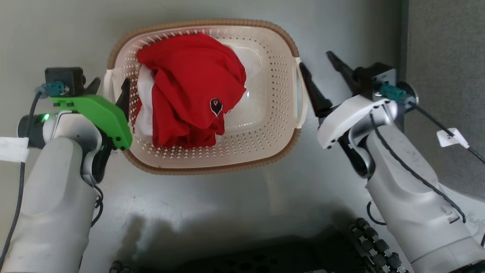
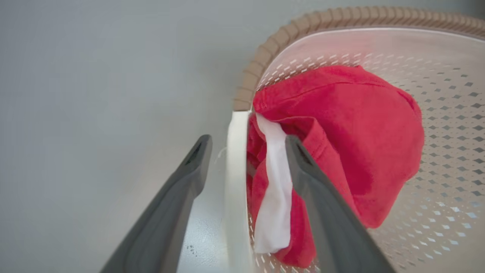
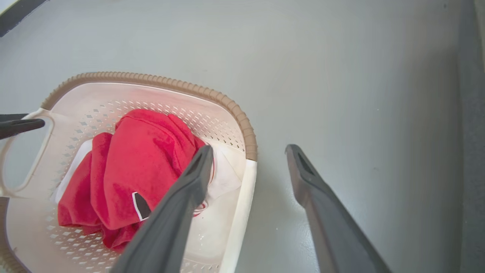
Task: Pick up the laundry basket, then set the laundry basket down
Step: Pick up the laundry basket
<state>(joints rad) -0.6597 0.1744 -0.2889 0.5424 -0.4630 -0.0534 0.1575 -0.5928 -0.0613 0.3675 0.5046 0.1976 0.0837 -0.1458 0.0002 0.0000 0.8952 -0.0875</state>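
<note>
Basket point(image 1: 273, 76) sits on grey floor point(image 1: 227, 212), btwn your two grippers, well clear of the floor's right edge. L gripper point(image 1: 110, 85) point(image 2: 248, 138) has fingers spread, one outside and one inside the basket, w/ the white L handle point(image 2: 235, 170) in the gap, not pinched. R gripper point(image 1: 315, 60) point(image 3: 248, 147) likewise: fingers apart, but not yet straddling the R handle point(image 3: 242, 204), no contact you can see. Red shirt point(image 1: 189, 87) and white cloth point(image 2: 274, 189) lie inside, toward the L wall.

Soft even light, dark shadow on the floor point(image 1: 170, 231), slightly blurred wrist views
</note>
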